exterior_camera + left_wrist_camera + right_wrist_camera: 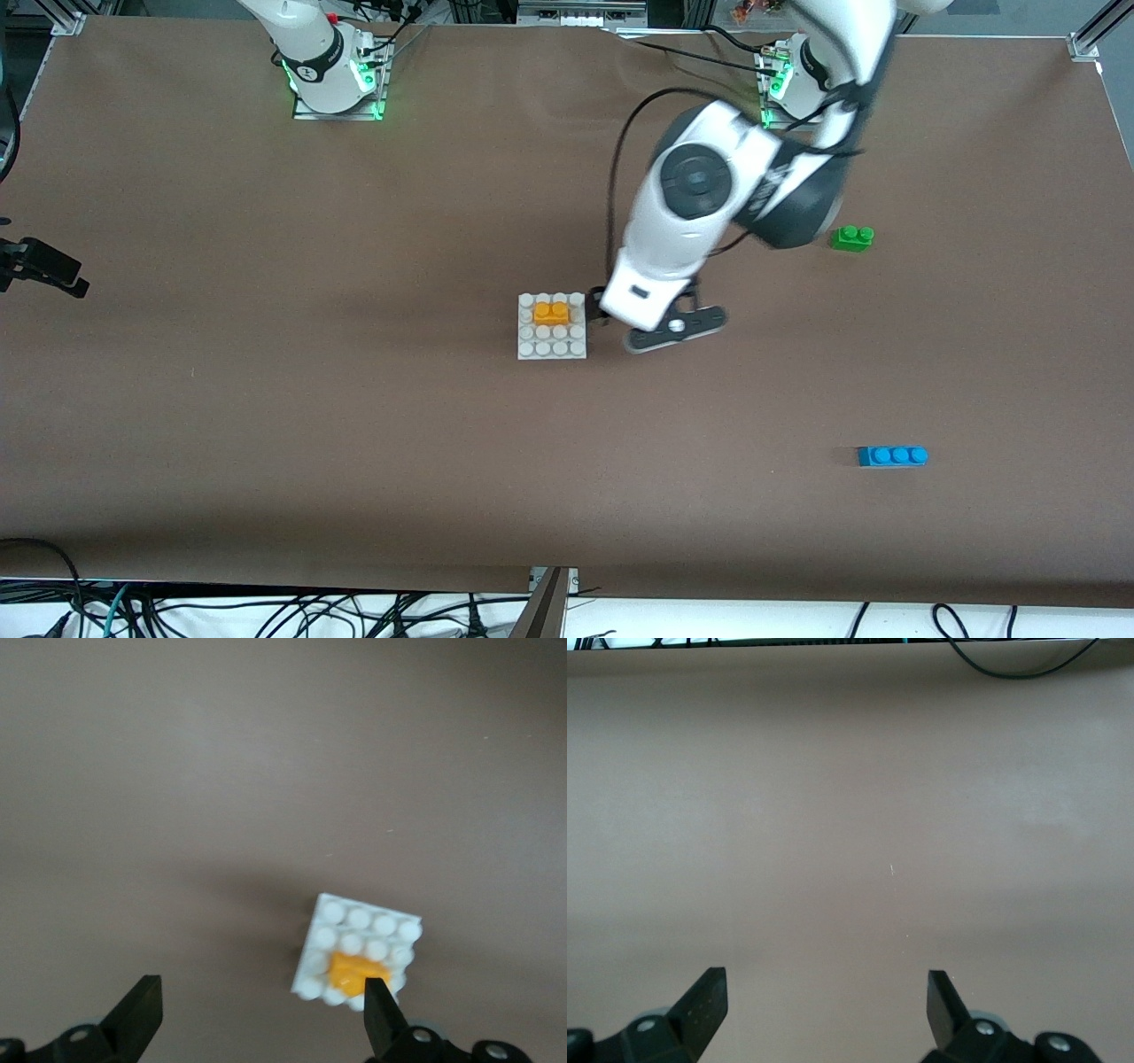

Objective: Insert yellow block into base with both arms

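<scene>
Right gripper (819, 1010): fingers spread wide, nothing between them, over bare table (266, 399) — this arm waits. The base (552, 341) lies mid-table; the yellow block (551, 312) sits seated on its studs, in the rows farther from the front camera. Left gripper (257, 1019): fingers released, holding nothing, hovering just beside the base toward the left arm's end. Green brick (852, 237) and blue brick (892, 455) lie well apart — the blue nearer the camera.

yellow block (551, 313): was orange-yellow
base (552, 349): was white, studded
table (266, 399): was brown
bricks: were green (852, 237), blue (892, 455)
</scene>
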`<state>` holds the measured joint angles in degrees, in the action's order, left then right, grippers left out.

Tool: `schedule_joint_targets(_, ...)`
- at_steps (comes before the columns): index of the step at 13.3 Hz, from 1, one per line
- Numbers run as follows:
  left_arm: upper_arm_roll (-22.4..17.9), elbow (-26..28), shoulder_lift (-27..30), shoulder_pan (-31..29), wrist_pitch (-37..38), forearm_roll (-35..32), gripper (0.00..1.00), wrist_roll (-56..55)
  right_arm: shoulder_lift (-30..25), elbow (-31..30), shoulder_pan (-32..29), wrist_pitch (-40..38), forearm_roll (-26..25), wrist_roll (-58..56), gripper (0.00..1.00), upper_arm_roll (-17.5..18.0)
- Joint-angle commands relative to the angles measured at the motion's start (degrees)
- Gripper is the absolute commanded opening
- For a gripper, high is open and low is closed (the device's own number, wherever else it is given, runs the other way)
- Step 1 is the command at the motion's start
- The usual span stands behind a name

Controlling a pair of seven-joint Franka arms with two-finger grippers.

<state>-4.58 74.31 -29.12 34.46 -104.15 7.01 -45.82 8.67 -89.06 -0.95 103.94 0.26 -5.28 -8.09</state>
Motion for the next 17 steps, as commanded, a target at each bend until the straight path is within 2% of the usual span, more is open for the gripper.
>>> schedule_joint_targets(1,0.72,6.27,10.99,-7.18,7.53,-0.24,1.0,10.26,0.56,1.35,-0.64,-0.85,-0.09,-0.17,1.0,0.45)
schedule_joint_targets(3,0.28,10.65,17.66,-14.03,12.99,-0.33,1.0,21.34,0.56,1.35,-0.64,-0.85,-0.09,-0.25,1.0,0.45)
schedule_joint_targets(4,-0.16,13.63,21.26,-16.76,13.71,-0.42,1.0,22.51,0.56,1.35,-0.55,-0.85,-0.09,-0.17,1.0,0.45)
schedule_joint_targets(5,-0.51,16.71,24.78,-17.83,14.67,-1.63,1.0,22.61,0.56,1.35,-0.55,-0.85,-0.17,-0.17,1.0,0.45)
schedule_joint_targets(7,-0.51,24.0,31.81,-17.85,14.34,-8.47,1.0,22.96,0.56,1.35,-0.55,-0.85,-0.09,-0.17,1.0,0.45)
schedule_joint_targets(8,-0.51,26.3,33.94,-18.02,13.46,-9.02,1.0,23.05,0.56,1.35,-0.55,-0.85,-0.09,-0.17,1.0,0.45)
schedule_joint_targets(9,-0.69,27.45,34.57,-18.8,13.1,-9.29,1.0,23.75,0.56,1.35,-0.55,-0.85,-0.09,-0.08,1.0,0.45)
schedule_joint_targets(17,-0.69,26.23,33.52,-21.62,13.27,-8.85,1.0,24.98,0.56,1.35,-0.46,-0.76,-0.09,0.1,1.0,0.45)
